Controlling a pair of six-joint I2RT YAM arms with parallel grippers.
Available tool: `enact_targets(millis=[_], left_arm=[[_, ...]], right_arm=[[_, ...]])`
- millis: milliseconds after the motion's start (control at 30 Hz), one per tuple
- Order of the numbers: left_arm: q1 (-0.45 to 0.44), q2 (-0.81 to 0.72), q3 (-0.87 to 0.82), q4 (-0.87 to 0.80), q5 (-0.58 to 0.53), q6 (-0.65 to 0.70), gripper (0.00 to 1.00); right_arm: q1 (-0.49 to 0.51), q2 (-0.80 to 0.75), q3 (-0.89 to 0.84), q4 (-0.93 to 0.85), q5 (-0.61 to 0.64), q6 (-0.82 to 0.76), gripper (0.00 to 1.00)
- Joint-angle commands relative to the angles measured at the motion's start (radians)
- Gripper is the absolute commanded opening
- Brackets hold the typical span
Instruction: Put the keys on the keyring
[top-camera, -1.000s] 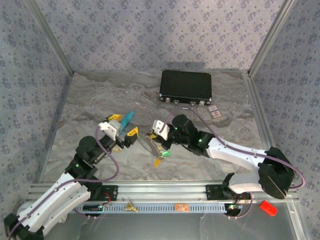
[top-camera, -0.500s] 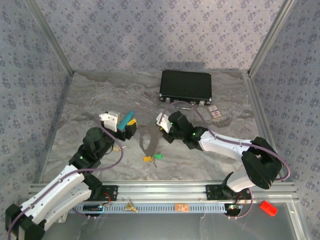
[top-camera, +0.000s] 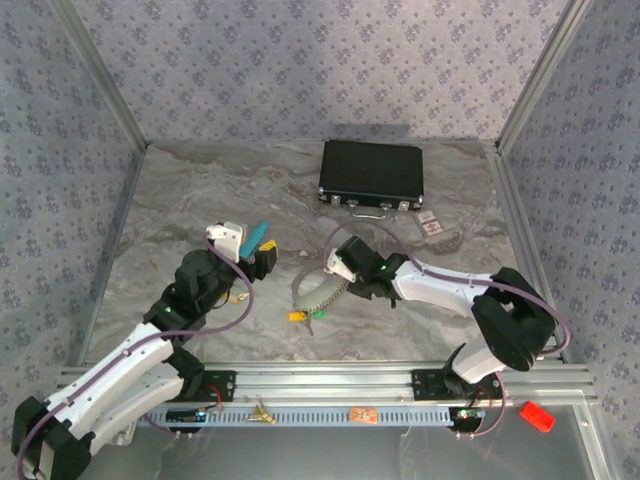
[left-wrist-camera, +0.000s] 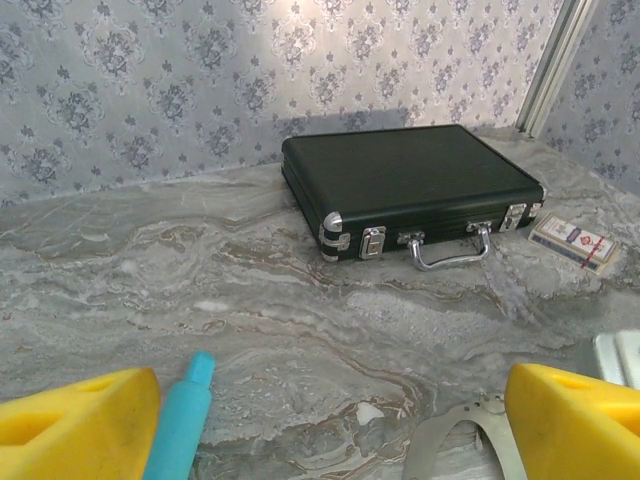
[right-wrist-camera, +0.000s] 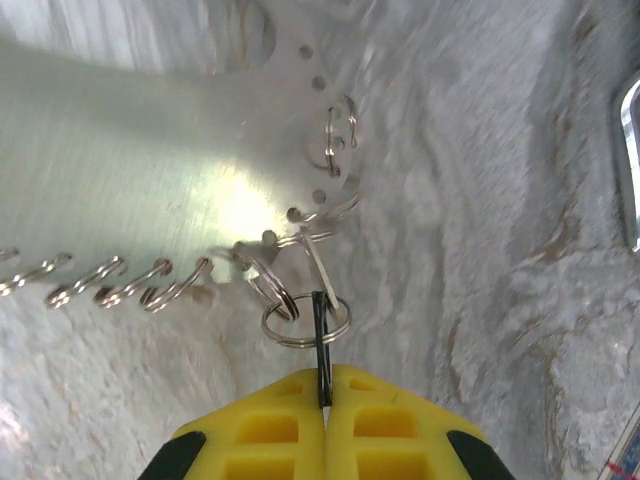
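Note:
The keyring (top-camera: 312, 292) is a curved silver piece with small rings and a short chain, lying mid-table. A small yellow piece (top-camera: 297, 316) and a green tag (top-camera: 316, 312) sit at its near end. My right gripper (top-camera: 334, 277) is at its far end. In the right wrist view its yellow fingers (right-wrist-camera: 262, 432) are shut (right-wrist-camera: 324, 400) on a thin dark ring linked to a small silver ring of the keyring (right-wrist-camera: 305, 322). My left gripper (top-camera: 257, 258) stands open (left-wrist-camera: 325, 440) over bare table, with an end of the keyring (left-wrist-camera: 462, 436) by its right finger. One brass key (top-camera: 262, 412) lies on the front rail.
A teal tube (top-camera: 258, 236) lies on the table below the left gripper. A black case (top-camera: 371, 172) stands at the back, its handle (left-wrist-camera: 450, 250) facing me. A small card box (top-camera: 431, 225) lies right of it. Walls close in both sides.
The right gripper has slid right, dragging the keyring with it. The left gripper has swung farther out above the teal tube and stays open.

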Motion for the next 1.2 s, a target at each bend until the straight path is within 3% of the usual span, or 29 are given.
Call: enact_targets(millis=[0,100,300,433,533,633,733,833,1167], left_arm=[[0.007,0.003,0.037,0.003,0.007,-0.010,0.89],[0.009,0.005,0.036,0.006,0.005,-0.010,0.89],[0.019,0.004,0.032,-0.001,0.005,-0.005,0.89],[0.022,0.006,0.025,-0.003,0.002,-0.004,0.89],[0.024,0.011,0.022,-0.003,-0.003,-0.007,0.89],[0.025,0.017,0.020,-0.005,-0.014,-0.022,0.89],[0.027,0.027,0.017,-0.008,-0.037,-0.050,0.89],[0.028,0.038,0.014,-0.013,-0.065,-0.078,0.89],[0.085,0.060,-0.009,-0.062,-0.075,-0.242,0.89]], right_arm=[[0.014,0.031,0.006,-0.097,0.108,-0.056,0.00],[0.014,0.043,0.004,-0.108,0.135,-0.067,0.05],[0.002,0.023,0.008,-0.133,0.180,-0.076,0.32],[-0.009,-0.075,0.028,-0.133,0.068,0.008,0.35],[-0.015,-0.192,0.025,-0.070,-0.159,0.185,0.36],[0.003,-0.280,-0.039,0.081,-0.369,0.456,0.36],[0.038,-0.293,-0.066,0.139,-0.383,0.818,0.37],[0.050,-0.243,-0.010,0.022,-0.386,1.055,0.34],[0.148,-0.059,0.040,0.045,-0.532,1.236,0.27]])
